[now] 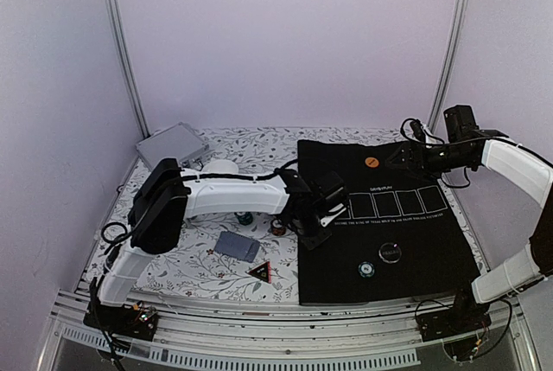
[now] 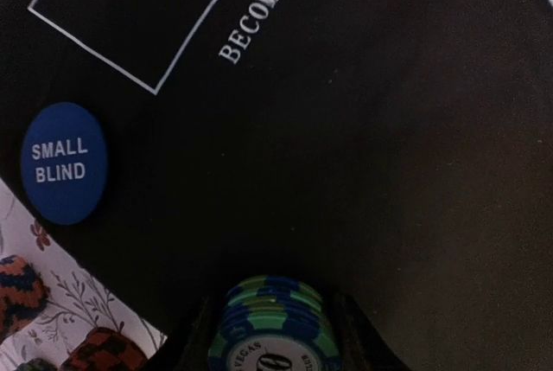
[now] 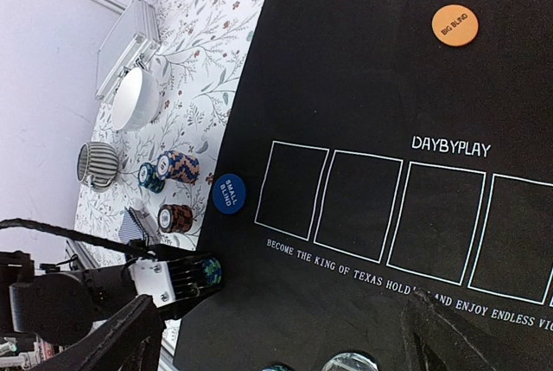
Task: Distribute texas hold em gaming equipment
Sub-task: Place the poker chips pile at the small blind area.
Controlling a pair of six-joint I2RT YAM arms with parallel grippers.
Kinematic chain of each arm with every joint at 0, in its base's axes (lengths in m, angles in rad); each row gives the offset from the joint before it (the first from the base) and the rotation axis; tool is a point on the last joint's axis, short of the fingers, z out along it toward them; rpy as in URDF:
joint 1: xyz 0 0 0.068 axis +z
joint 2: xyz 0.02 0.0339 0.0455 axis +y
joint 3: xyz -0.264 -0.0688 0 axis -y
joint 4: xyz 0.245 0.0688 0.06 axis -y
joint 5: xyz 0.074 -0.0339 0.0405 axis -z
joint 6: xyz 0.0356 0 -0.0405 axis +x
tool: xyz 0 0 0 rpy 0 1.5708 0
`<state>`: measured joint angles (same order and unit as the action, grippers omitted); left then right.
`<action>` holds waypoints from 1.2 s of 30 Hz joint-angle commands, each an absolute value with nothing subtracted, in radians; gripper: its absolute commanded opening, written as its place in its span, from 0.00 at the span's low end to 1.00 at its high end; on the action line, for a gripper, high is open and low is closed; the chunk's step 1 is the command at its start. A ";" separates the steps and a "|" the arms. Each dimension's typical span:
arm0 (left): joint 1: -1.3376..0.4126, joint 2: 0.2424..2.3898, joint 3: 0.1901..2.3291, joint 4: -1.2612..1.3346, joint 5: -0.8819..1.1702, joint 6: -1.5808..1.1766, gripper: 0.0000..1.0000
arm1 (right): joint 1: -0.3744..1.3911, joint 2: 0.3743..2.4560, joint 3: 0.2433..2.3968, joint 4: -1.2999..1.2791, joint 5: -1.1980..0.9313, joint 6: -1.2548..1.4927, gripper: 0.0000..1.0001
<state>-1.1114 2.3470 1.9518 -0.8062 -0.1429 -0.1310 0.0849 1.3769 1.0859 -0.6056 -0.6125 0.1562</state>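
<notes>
Well, the left pincer (image 2: 275, 345) clamped a green chip stack (image 2: 270, 306) low over the black mat (image 3: 363, 86), while the right pincer (image 1: 402, 156) gaped empty at the far edge. The blue button (image 2: 63, 163) and orange button (image 3: 454, 25) lay on it; more chip stacks (image 3: 177, 166) and cards (image 1: 237, 246) waited on the worktop (image 1: 190, 267). Roughly midway, I'd say.

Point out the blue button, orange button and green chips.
Blue button (image 2: 63, 162), left wrist view, face centre.
Orange button (image 3: 454, 25), right wrist view, face centre.
Green chips (image 2: 272, 315), left wrist view, striped edge.
</notes>
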 commanded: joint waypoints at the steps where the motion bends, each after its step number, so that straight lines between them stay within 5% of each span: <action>1: -1.098 2.341 2.010 -0.802 -0.168 -0.093 0.00 | 0.087 1.379 1.104 -0.600 -0.624 0.145 0.99; 36: -1.007 2.565 2.317 -1.003 0.044 0.117 0.06 | 0.087 1.364 1.097 -0.597 -0.631 0.143 0.99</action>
<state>-1.0096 2.5484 2.2768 -0.9764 0.0212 0.0170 0.0849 1.3785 1.0863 -0.6056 -0.6144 0.1562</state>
